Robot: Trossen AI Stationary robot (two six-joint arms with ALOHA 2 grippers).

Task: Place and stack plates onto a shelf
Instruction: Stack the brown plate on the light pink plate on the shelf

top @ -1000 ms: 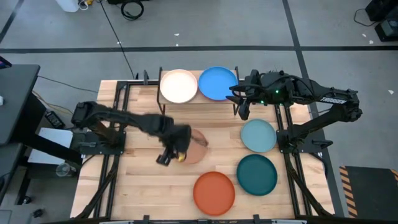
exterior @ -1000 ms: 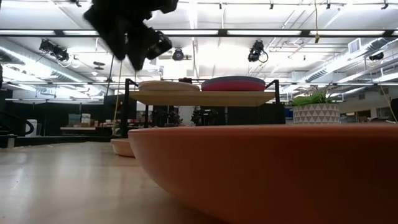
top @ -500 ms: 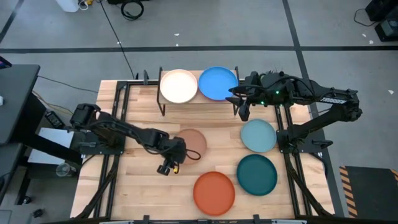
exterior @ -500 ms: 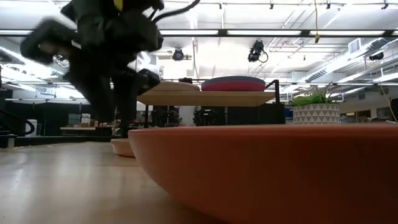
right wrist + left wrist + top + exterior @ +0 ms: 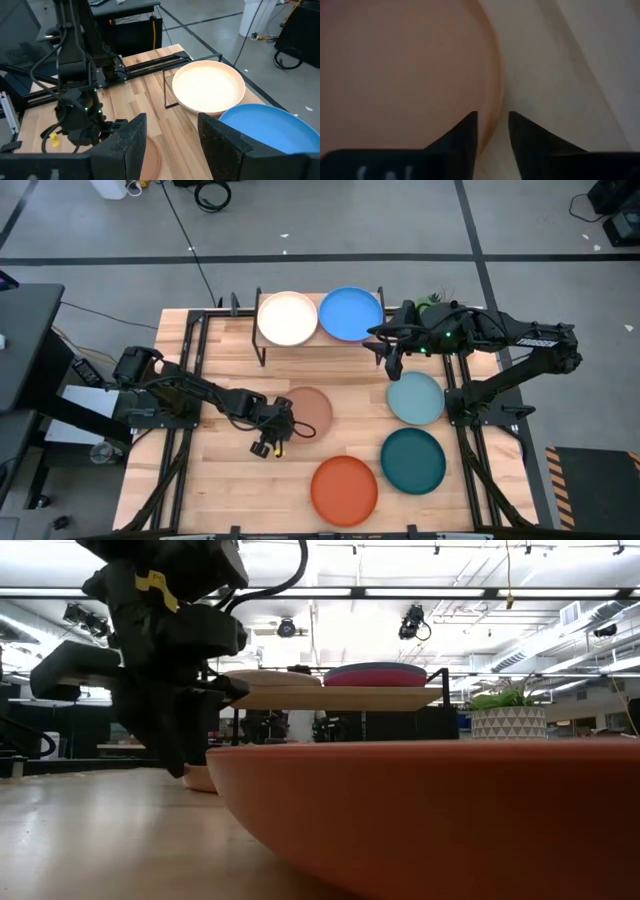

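A tan-peach plate lies flat on the slatted tabletop. My left gripper is low at its near-left rim and open. In the left wrist view the left gripper has one finger over the plate's inside and one outside, with the rim between them. Whether they touch it, I cannot tell. The shelf at the far edge carries a cream plate and a bright blue plate. My right gripper hovers open by the shelf's right end, shown in its own view as the right gripper.
A pale blue plate, a dark teal plate and an orange plate lie on the table's right and near parts. In the low view the orange plate fills the foreground, and the bright blue plate's side shows on the shelf, looking magenta.
My left gripper has come down from high above the tan-peach plate to table level, shifting slightly toward the table's near-left, and now straddles the plate's rim. The plate has stayed where it was.
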